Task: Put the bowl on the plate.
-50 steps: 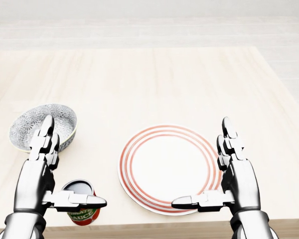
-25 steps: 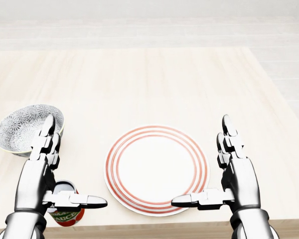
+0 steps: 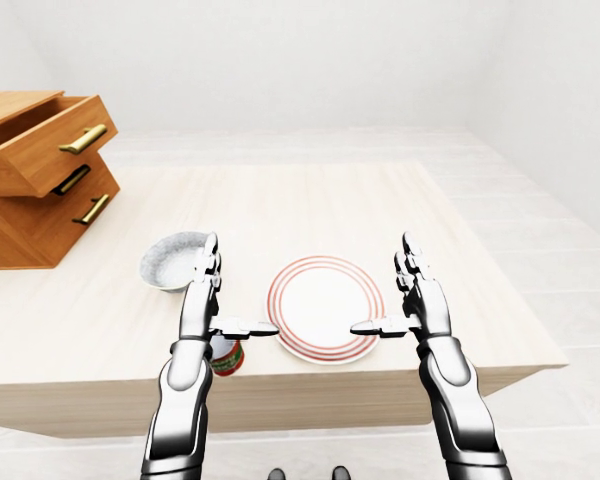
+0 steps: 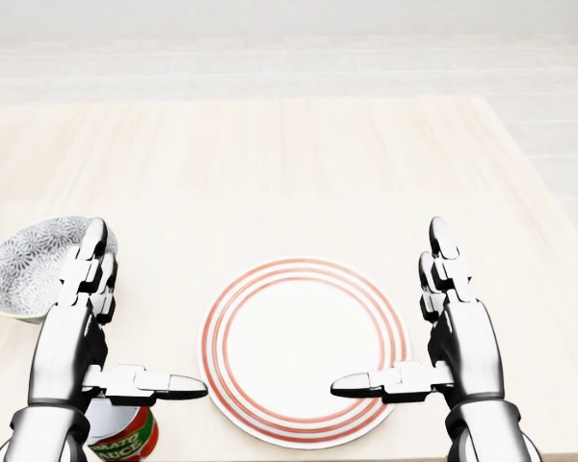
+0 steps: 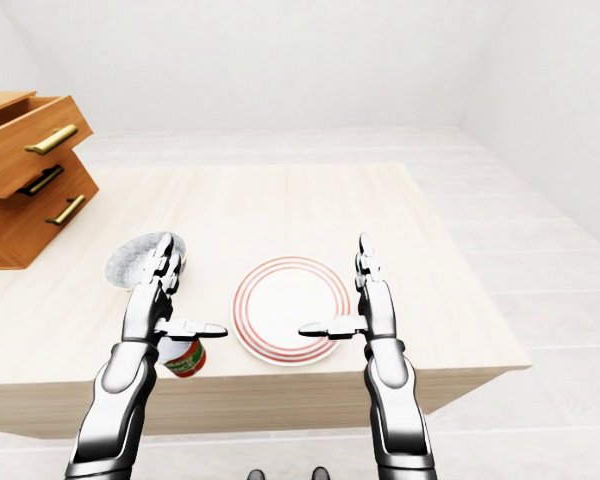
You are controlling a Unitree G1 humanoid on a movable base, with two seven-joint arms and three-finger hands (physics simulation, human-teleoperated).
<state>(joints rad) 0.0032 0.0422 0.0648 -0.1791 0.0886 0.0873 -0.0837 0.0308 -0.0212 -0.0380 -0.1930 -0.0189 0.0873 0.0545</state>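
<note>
Hovering palms-in either side of the plate [image 4: 303, 268], both hands look parked in a neutral pre-reach pose. Left hand [image 4: 75, 332] is fully spread, thumb out, gripping nothing; its fingertips [image 4: 93, 234] overlap the bowl [image 4: 27, 268] rim in view, contact unclear. Right hand [image 4: 459, 337] likewise spread and empty. Bowl sits on the table [image 4: 289, 164] left of the plate, apart from it. Sauce can [image 4: 123, 435] under left thumb: bump risk.

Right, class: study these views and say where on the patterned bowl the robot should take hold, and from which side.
Grip the bowl by its rim, at the edge nearest the left hand, coming down from above. It sits upright, mouth open, so the thin rim probably suits a finger pinch; the sloping wall would likely slip. That edge also faces the plate.
</note>
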